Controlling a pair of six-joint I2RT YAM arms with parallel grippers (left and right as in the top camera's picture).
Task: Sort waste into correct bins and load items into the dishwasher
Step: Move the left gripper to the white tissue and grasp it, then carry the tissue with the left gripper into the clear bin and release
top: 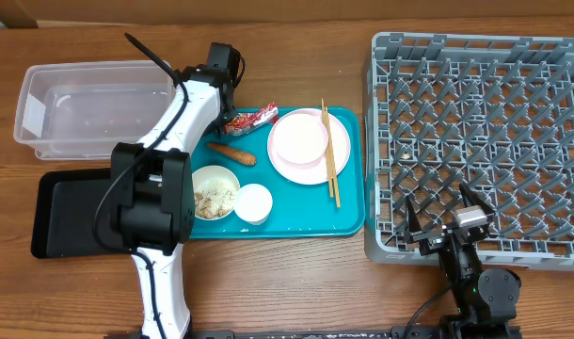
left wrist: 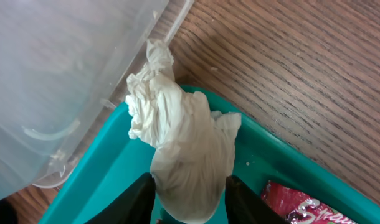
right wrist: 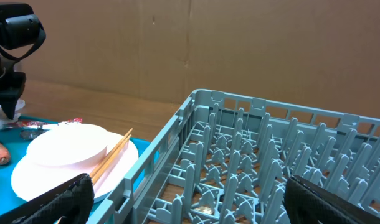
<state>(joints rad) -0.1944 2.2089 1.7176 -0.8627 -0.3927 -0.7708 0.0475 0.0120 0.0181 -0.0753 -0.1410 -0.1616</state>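
left gripper [left wrist: 190,198] clamped on crumpled white tissue [left wrist: 184,137] over teal tray [left wrist: 93,171] corner (clear tub [left wrist: 59,68] just beside); right gripper [top: 441,212] spread wide, empty, at grey rack [top: 475,113] edge

Crumpled white tissue [left wrist: 190,149] upright, pinched, beside clear plastic rectangular tub [left wrist: 53,74]; crinkled red snack wrapper [left wrist: 302,208] near

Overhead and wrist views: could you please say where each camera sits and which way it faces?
Overhead: above the table, looking down on the teal plastic serving tray and grey pegged plastic dish rack; both arms show.
Left wrist: on the left gripper, looking down at the crumpled white tissue it grips.
Right wrist: behind the open right gripper, facing across the rack toward the round pale-pink plate.
Shared: overhead also shows that plate.
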